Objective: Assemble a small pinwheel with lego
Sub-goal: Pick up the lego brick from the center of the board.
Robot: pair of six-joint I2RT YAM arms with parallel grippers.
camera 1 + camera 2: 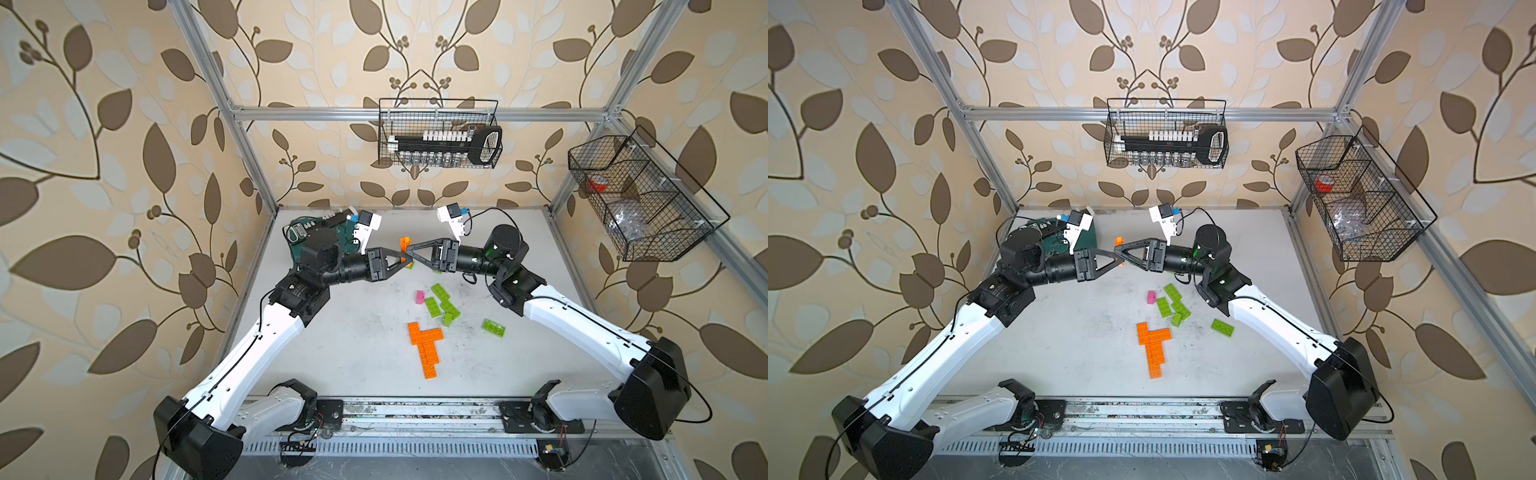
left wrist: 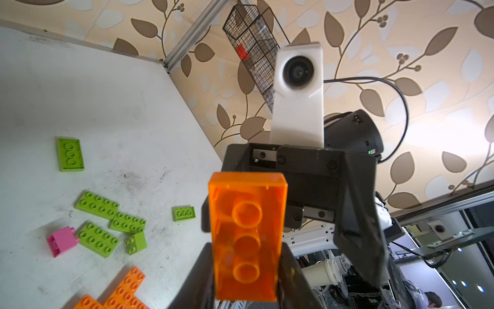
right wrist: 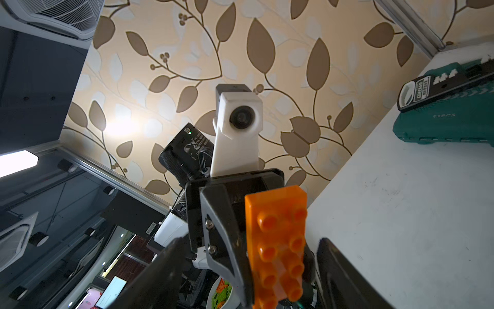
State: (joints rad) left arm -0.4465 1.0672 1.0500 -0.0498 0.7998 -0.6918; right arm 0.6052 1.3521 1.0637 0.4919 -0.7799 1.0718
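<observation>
My left gripper [image 1: 409, 262] [image 2: 247, 281] is shut on an orange lego brick [image 1: 405, 242] [image 1: 1119, 241] [image 2: 247, 235], which it holds in the air over the back middle of the table. My right gripper [image 1: 408, 249] [image 3: 248, 281] faces it tip to tip. Its jaws stand open on either side of the same brick [image 3: 276, 240], with a gap on each side. An orange lego assembly [image 1: 426, 345] [image 1: 1153, 349] lies flat on the table. Beyond it lie several lime green bricks [image 1: 440, 303] [image 2: 107, 224] and a pink brick [image 1: 420, 296] [image 2: 62, 240].
A lone green brick [image 1: 493, 327] lies toward the right arm. A teal tool case [image 1: 332, 232] [image 3: 443, 117] sits at the back left of the table. One wire basket [image 1: 440, 133] hangs on the back rail and another wire basket [image 1: 640, 195] on the right frame.
</observation>
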